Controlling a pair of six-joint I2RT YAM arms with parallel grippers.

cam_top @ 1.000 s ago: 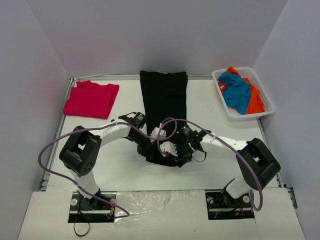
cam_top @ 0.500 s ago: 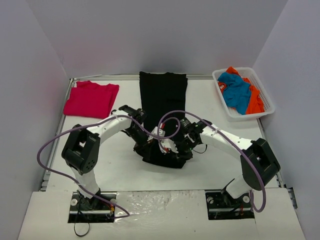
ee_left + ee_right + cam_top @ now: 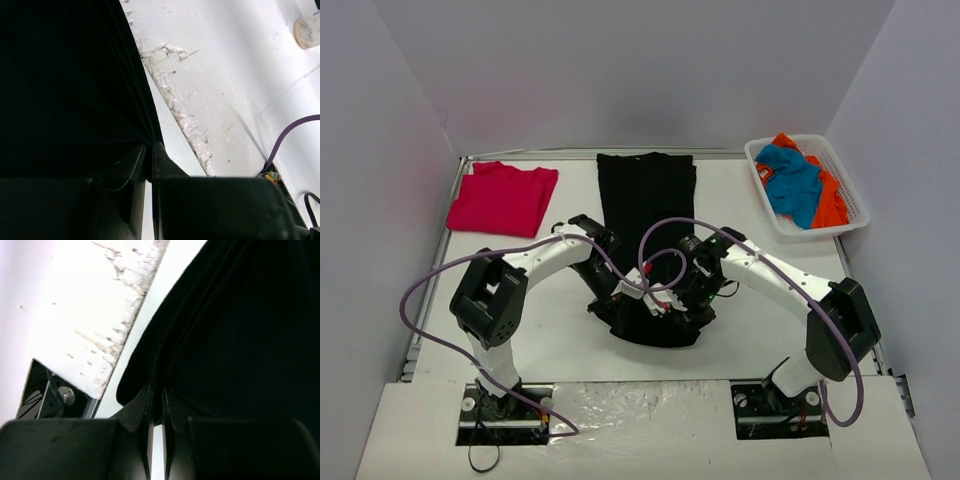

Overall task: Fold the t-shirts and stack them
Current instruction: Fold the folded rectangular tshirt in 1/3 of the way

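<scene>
The black t-shirt [image 3: 647,200] lies lengthwise on the tabletop [image 3: 740,200] as a narrow strip. Its far end is flat, and its near end is bunched and lifted off the surface. That narrow shape suggests its sides are already turned in, which leaves the end-to-end fold to do.

The left arm [image 3: 545,255] reaches in at the shirt's near-left edge. The left jaws are closed almost completely, and the left wrist view shows black cloth running down into the pinch. The right arm [image 3: 770,275] reaches in at the near-right edge. The right jaws are pressed together on a fold of the same cloth, seen in the right wrist view.

Gripping both near corners together probably serves to keep the hem level between them. It could then be carried over toward the far end without sagging or twisting. Both pinches sit close to the cloth's edge, so a slip looks possible if the two arms pull unevenly.

The red t-shirt [image 3: 502,198] lies flat and squared well to the left of the black t-shirt's far end. It does not touch the black one, and it is likely the base of the stack.

To the right of that far end stands a white basket [image 3: 800,228]. It holds the blue t-shirt [image 3: 790,180] and the orange t-shirt [image 3: 832,205], both crumpled and evidently waiting their turn.
</scene>
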